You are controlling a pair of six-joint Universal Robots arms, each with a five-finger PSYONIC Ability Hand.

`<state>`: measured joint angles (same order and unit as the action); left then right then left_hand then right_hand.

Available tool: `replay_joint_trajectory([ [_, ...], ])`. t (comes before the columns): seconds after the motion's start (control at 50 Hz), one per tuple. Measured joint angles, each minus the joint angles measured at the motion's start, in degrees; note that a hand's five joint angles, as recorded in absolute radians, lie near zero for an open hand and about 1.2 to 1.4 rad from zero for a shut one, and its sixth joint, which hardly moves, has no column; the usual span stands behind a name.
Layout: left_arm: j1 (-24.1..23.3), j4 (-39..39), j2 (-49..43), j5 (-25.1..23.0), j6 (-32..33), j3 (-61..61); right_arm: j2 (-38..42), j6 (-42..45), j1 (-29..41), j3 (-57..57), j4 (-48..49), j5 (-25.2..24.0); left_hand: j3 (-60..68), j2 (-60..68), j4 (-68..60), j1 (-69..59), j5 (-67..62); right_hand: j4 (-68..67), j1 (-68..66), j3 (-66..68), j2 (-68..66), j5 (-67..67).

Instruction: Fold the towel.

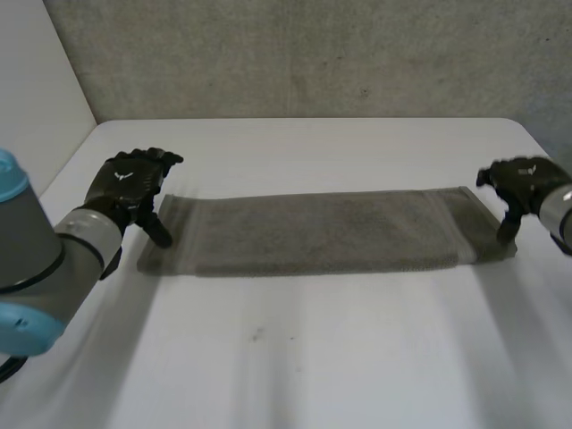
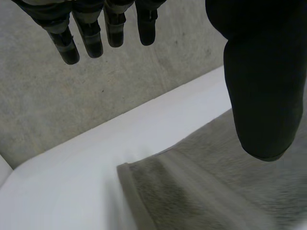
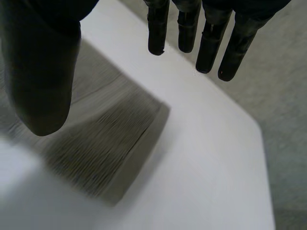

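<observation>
Towel (image 1: 313, 234): you have it lying flat on the white table (image 1: 295, 366), across the table's middle, as 1 long grey-brown strip running from the left hand's side to the right hand's side. The table takes up most of the head view, with a grey speckled wall (image 1: 313, 54) behind its far edge. The towel is a narrow band, with a paler stripe crossing it near its right end. In the right wrist view that end's edge looks layered.

Your 2 arms come in from the sides. The left arm (image 1: 36, 259) is near the camera, and the right arm (image 1: 561, 214) is at the table's right edge.

The left hand (image 1: 130, 183) is at the towel's left end. Its fingers (image 2: 69, 45) are straight and spread over bare table, and its thumb (image 2: 261, 96) stands well apart from them above the cloth, so it grips nothing. You cannot tell from the head view whether the thumb tip touches the towel.

The right hand (image 1: 523, 183) is at the towel's right end, posed the same way. Its fingers (image 3: 208, 48) are straight over bare table beyond the towel's corner, and its thumb (image 3: 43, 72) is held wide over the cloth with nothing pinched.
</observation>
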<state>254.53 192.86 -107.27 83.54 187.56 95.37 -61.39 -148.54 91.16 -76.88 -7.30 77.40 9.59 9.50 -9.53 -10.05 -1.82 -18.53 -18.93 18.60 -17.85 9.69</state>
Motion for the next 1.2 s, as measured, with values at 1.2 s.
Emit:
replay_joint_trajectory([
  [1.2, -5.1, 4.2, 6.9, 0.7, -7.4, -3.8, -0.8, 15.7, 10.8, 9.8, 6.5, 3.4, 0.0, 0.0, 0.0, 0.0, 0.0, -58.4, -57.2, 58.1, -57.6, 56.9],
])
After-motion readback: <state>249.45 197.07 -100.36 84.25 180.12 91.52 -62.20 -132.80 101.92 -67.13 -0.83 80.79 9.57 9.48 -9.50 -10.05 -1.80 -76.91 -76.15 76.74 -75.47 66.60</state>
